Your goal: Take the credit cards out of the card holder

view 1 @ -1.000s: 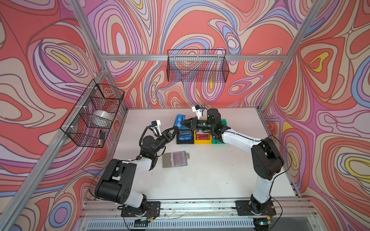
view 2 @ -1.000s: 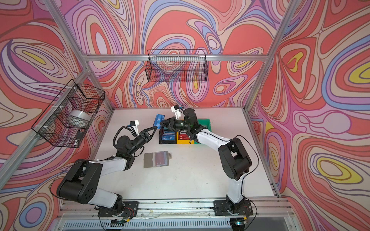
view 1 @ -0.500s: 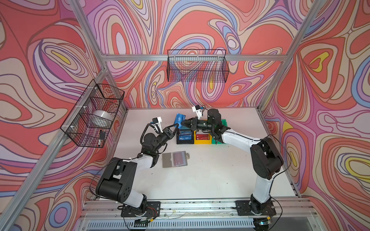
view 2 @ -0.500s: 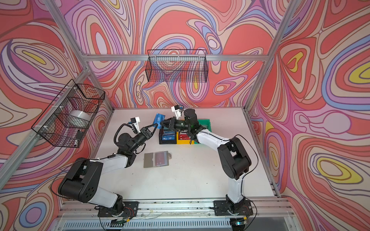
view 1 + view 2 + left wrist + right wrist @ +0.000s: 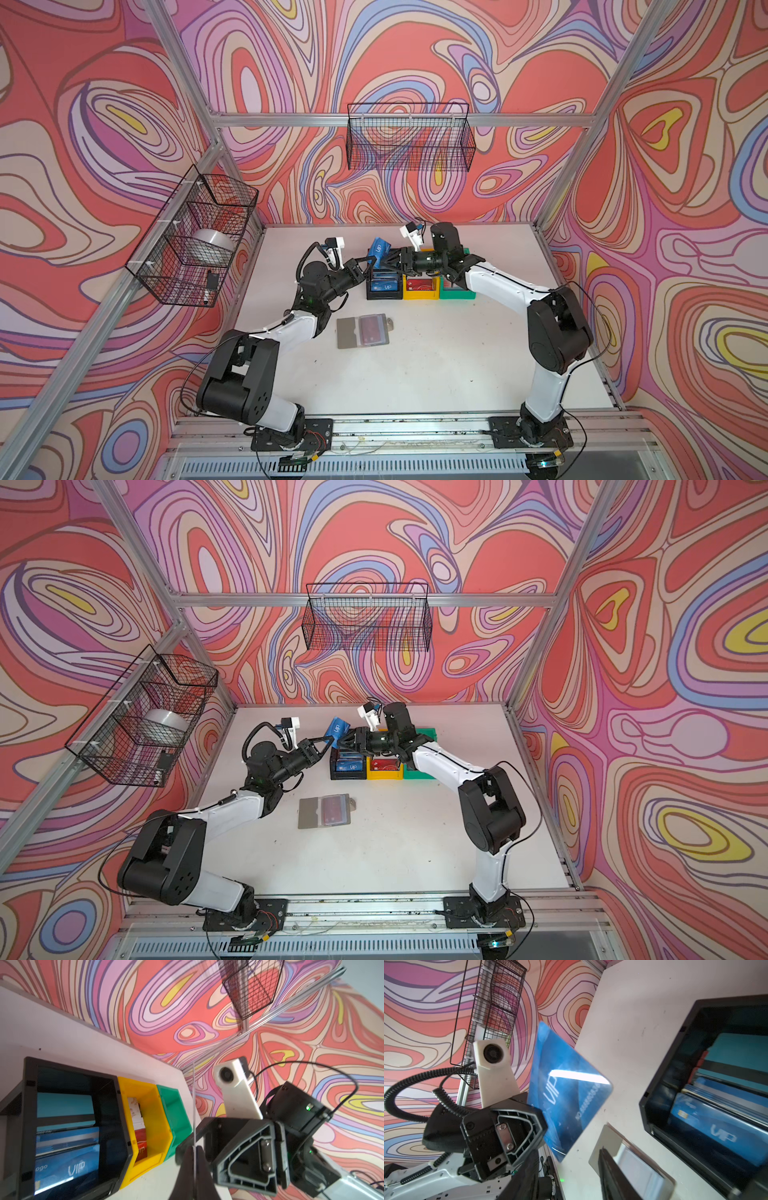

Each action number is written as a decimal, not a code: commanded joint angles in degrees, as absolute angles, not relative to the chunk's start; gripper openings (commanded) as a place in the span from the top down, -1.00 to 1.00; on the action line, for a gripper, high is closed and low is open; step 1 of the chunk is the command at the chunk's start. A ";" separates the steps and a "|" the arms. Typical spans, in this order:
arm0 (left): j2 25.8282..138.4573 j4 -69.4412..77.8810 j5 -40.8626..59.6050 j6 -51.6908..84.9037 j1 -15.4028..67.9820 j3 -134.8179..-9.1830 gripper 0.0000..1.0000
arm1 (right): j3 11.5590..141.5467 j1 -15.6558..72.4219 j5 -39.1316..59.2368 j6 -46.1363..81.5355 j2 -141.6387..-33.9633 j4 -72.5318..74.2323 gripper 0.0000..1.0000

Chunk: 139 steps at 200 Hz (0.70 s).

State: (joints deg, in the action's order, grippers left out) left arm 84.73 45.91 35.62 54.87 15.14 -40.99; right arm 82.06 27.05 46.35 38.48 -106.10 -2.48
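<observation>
A blue credit card [image 5: 380, 248] [image 5: 337, 728] with white lettering hangs in the air over the back left corner of the black bin. My left gripper [image 5: 371, 261] [image 5: 193, 1150] is shut on its lower edge; in the left wrist view the card [image 5: 193, 1105] shows edge-on as a thin line between the pads. Facing it from the right, my right gripper [image 5: 386, 262] [image 5: 566, 1159] stands open, its fingers apart from the card [image 5: 566, 1093]. The grey card holder [image 5: 347, 332] [image 5: 309, 812] [image 5: 610, 1136] lies open on the table in front, with a red card [image 5: 372, 330] in its translucent pocket.
Black [image 5: 384, 296], yellow [image 5: 420, 296] and green [image 5: 457, 295] bins stand in a row at the table's middle back. Blue cards lie in the black one, a red and whitish card in the yellow one. Wire baskets hang on the back wall [image 5: 409, 137] and left wall [image 5: 195, 237].
My left gripper rose to the blue card and shut on it. The right gripper, which held the card, has opened and let it go.
</observation>
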 commanded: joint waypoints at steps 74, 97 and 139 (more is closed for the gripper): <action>90.47 -1.32 63.87 32.79 10.17 -62.12 1.00 | 106.96 16.38 66.72 -2.08 -112.09 -49.17 0.12; 92.12 -5.66 65.57 29.52 10.19 -63.81 1.00 | 116.74 16.38 66.64 -12.59 -118.49 -63.43 0.18; 93.32 -4.22 68.36 28.67 10.20 -63.20 1.00 | 123.43 16.48 66.93 -18.40 -125.57 -71.90 0.24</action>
State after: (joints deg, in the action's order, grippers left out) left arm 92.82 -1.83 64.42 31.90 10.44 -62.50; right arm 122.91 16.43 64.77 -11.81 -124.01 -63.07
